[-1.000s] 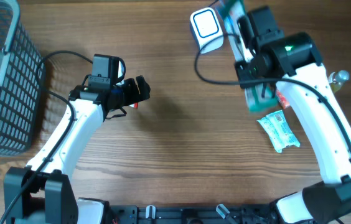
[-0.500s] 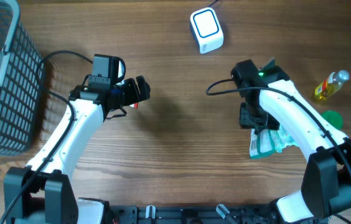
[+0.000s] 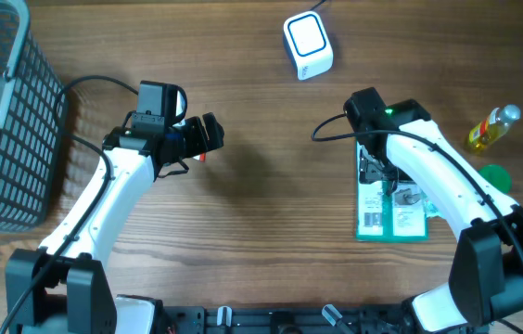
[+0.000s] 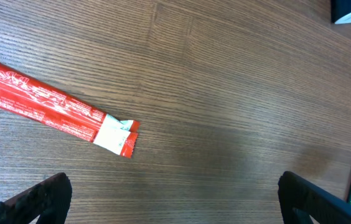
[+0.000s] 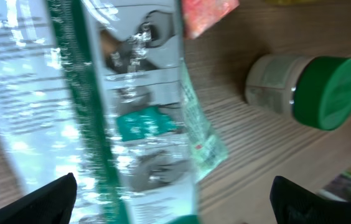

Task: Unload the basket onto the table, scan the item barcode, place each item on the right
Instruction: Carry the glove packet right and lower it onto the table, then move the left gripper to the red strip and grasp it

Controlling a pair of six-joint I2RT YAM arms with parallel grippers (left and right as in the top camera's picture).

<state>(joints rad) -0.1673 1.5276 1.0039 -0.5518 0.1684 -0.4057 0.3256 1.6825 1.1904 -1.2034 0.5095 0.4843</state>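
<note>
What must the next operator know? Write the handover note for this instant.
Left gripper: open, empty, above a red stick sachet.
Right gripper: open, over the flat green-and-white foil package lying on the wooden table.
White, blue-faced scanner: far side, apart from the package.
Done: package was at the scanner a second ago, now set down.
Left: the scan result is not visible; check it.

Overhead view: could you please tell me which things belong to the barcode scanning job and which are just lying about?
Job: white scanner; green package, lying flat under the open right gripper.

Lying about: red stick packet; yellow bottle; green-lidded jar; grey basket.
</note>
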